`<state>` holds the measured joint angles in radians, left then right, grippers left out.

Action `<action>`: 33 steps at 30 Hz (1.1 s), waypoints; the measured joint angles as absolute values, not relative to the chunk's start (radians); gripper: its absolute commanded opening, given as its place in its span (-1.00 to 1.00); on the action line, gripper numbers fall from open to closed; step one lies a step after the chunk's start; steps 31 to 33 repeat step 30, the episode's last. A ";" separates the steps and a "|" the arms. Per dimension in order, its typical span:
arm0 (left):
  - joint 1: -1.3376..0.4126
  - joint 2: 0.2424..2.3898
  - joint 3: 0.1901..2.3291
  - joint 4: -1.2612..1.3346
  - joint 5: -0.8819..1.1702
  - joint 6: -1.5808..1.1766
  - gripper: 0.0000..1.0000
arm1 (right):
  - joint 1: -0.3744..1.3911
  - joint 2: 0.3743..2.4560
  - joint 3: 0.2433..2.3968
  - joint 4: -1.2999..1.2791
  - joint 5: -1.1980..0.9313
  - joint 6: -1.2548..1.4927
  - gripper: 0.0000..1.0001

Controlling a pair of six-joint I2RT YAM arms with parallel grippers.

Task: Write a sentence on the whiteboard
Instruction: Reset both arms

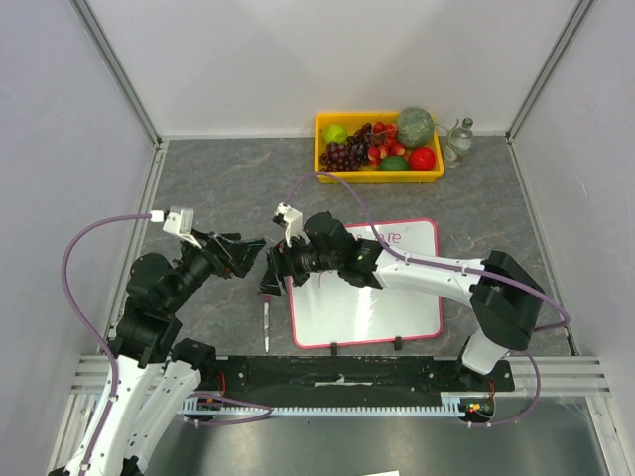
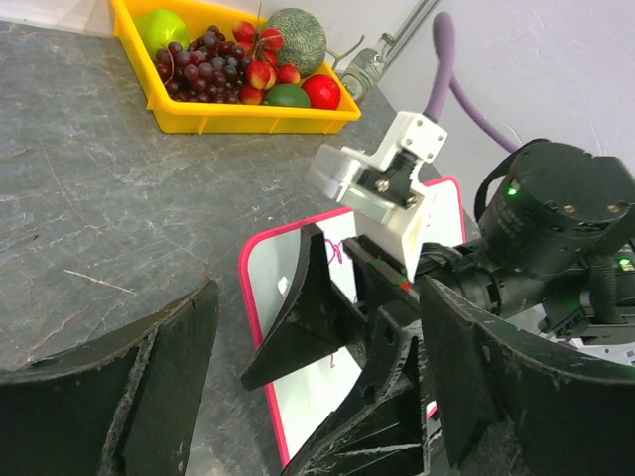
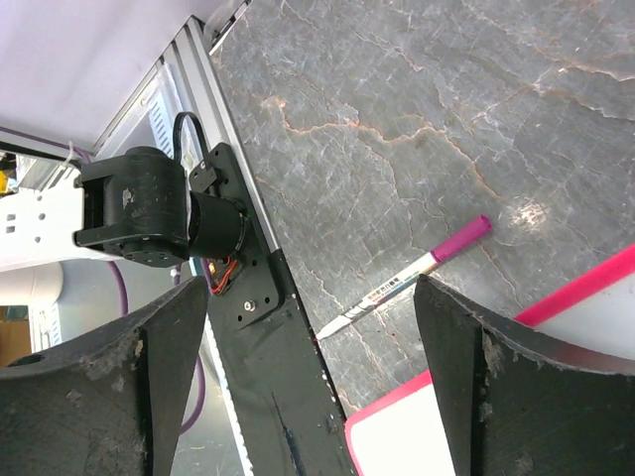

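**Near edge.** A slim white marker pen with a magenta end [image 1: 267, 327] lies loose on the grey marbled counter [image 1: 218, 188], just beside the near-left corner of the board. No gripper touches it. Whether it is capped cannot be told.

**Middle.** The left gripper [image 2: 313, 317] and right gripper [image 3: 310, 293] face each other closely above the counter, at the board's left edge. Each has its fingers spread wide with nothing held between them. The right wrist view looks slantwise down on the loose pen.

**Task object.** The flat white rectangular whiteboard with a thin pink-red rim [image 1: 377, 307] lies flat on the counter under the right forearm. The sentence [image 1: 390, 238] shows only as a few thin magenta strokes near the far edge, partly hidden by the arm. The rest of the board's visible surface is blank.

**Far edge.** A yellow plastic tray [image 1: 319, 149] holds fruit, with a clear glass bottle [image 1: 458, 139] beside it.

**Progress.** Some writing exists, but whether it is complete cannot be read. With the pen down and both grippers empty, either writing has ended or the pen needs regrasping.
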<state>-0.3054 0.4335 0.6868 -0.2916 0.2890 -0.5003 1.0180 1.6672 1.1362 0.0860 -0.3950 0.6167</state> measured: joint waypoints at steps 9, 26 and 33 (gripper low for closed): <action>-0.305 0.434 0.657 -0.298 0.289 -0.501 0.74 | 1.012 1.414 1.019 0.091 -0.211 0.577 0.96; -0.305 0.646 0.599 -0.285 0.158 -0.510 0.88 | 0.894 0.805 0.683 -0.101 0.488 0.450 0.96; -0.305 0.709 0.594 -0.268 0.130 -0.515 0.86 | 0.815 0.790 0.681 -0.139 0.564 0.397 0.96</action>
